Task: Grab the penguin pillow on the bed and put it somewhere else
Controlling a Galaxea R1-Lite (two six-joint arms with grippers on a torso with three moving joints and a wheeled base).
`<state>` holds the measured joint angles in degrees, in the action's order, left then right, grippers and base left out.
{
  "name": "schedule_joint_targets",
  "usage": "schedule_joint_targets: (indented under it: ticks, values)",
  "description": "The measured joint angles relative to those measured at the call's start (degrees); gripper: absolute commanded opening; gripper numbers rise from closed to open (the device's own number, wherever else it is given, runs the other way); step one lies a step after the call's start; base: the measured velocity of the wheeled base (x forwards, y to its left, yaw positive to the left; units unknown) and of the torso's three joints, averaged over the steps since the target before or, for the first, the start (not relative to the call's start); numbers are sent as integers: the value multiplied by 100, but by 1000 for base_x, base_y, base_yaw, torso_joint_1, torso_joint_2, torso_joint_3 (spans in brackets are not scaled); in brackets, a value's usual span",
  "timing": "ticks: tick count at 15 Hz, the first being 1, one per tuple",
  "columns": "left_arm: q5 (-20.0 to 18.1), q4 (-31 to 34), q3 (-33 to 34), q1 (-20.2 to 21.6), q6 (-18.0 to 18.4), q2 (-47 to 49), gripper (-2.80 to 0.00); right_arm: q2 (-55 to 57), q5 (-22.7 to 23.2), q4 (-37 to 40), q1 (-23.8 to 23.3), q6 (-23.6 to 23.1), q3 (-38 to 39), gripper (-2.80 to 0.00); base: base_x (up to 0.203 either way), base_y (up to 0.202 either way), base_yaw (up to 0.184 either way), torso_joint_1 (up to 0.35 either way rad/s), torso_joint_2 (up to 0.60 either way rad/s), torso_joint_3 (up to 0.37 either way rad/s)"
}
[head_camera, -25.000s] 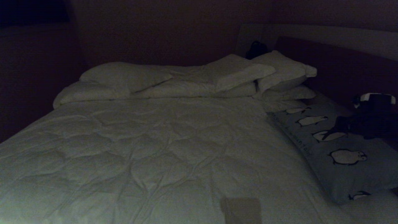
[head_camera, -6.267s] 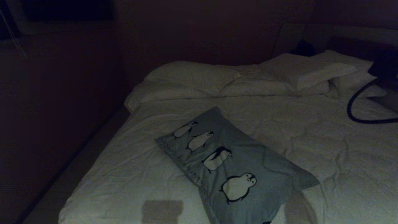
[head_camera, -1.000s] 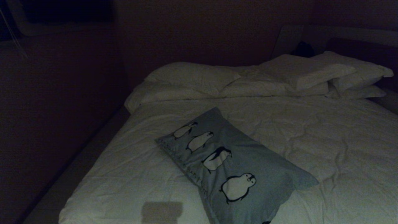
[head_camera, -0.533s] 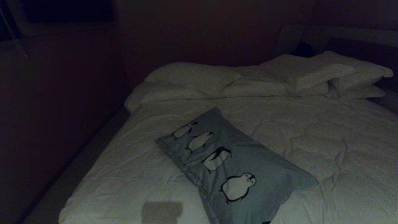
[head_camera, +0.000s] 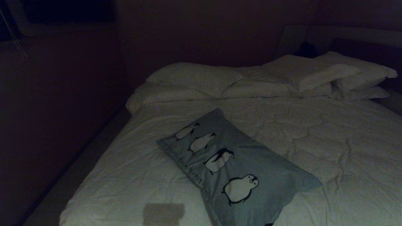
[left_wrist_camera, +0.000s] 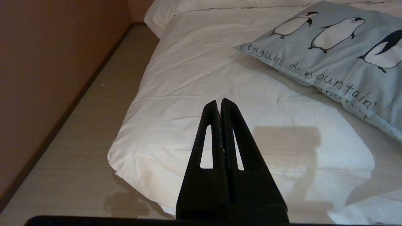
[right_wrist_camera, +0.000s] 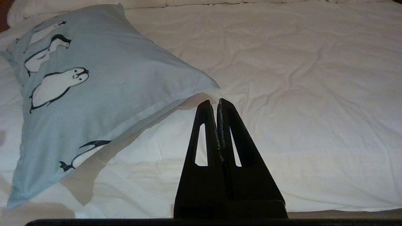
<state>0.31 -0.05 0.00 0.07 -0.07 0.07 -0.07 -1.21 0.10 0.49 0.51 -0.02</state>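
The penguin pillow [head_camera: 238,169] is grey-blue with a row of black-and-white penguins and dark handwritten lettering along its left edge. The bed [head_camera: 314,141] wears wrinkled white quilting; far pillows [head_camera: 194,75] are plain white.

Penguin pillow [head_camera: 248,169] lies on the bed [head_camera: 329,147], near-left part, set diagonally: one end far-left, other end near-right, running past the near edge of the head view. White pillows [head_camera: 251,78] stacked along the far end, against the headboard [head_camera: 361,44] at far right. Floor strip [head_camera: 72,175] left of the bed, wall [head_camera: 62,94] left of that. Neither arm in the head view.
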Motion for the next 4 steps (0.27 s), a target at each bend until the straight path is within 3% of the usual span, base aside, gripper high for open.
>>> schedule_joint_targets:
  ticks: [4]
  values:
    - [2, -1, 0, 0, -1, 1, -280, 0, 0, -2, 0, 96, -5, -280, 0, 0, 0, 0, 0, 0]
